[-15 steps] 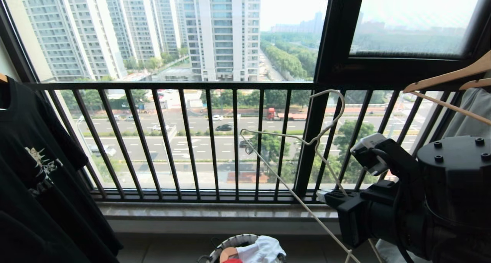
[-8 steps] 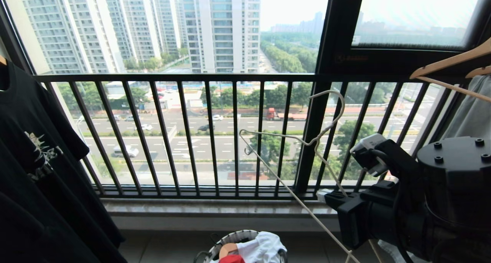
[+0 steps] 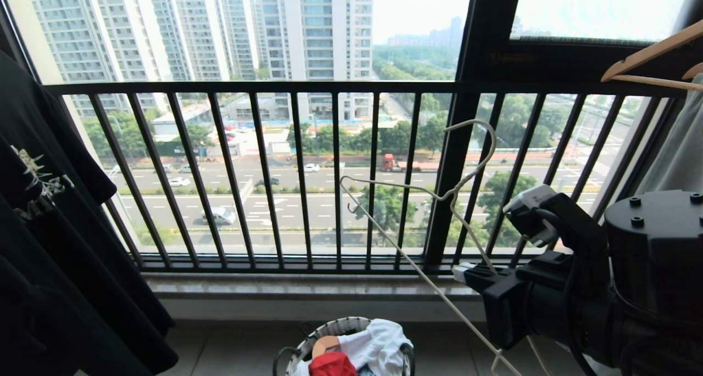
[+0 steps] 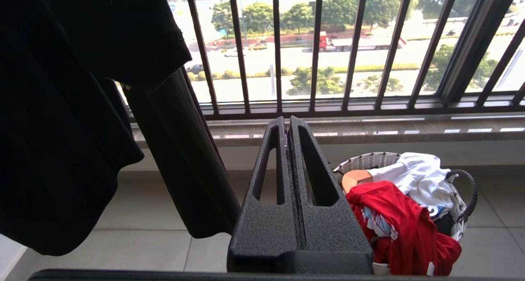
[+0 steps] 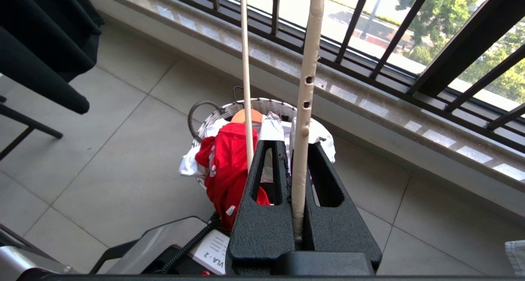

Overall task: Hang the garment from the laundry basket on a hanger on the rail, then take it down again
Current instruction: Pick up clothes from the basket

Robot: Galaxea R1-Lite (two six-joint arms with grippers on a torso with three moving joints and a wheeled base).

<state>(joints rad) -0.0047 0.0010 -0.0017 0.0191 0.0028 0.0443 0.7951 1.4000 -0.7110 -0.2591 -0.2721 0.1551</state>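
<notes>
- Right hand (image 5: pixel 292 149) is at lower right in head view, closed on one wire of the hanger (image 3: pixel 417 239); in right wrist view the cream wire runs up between its fingers (image 5: pixel 262 182).
- Hanger is off the rail, tilted, its hook up in front of the black window railing (image 3: pixel 307 173).
- Left hand (image 4: pixel 287 127) has its fingers pressed together w/ nothing between them; it points toward the window sill, just beside the black T-shirt (image 4: pixel 82 108).
- Garment (image 4: pixel 398 223) is red and lies crumpled in the basket (image 4: pixel 369 160), partly spilling over the rim on the robot's side.
- Basket stands on the tiled floor (image 5: pixel 123 158) under the sill, near the railing.
- A white shirt (image 4: pixel 422 176) lies in the basket too, touching the garment; a rounded peach-orange item shows near the rim.
- Black T-shirt hangs at left in head view; two wooden hangers (image 3: pixel 653 57) w/ pale cloth are at upper right.
</notes>
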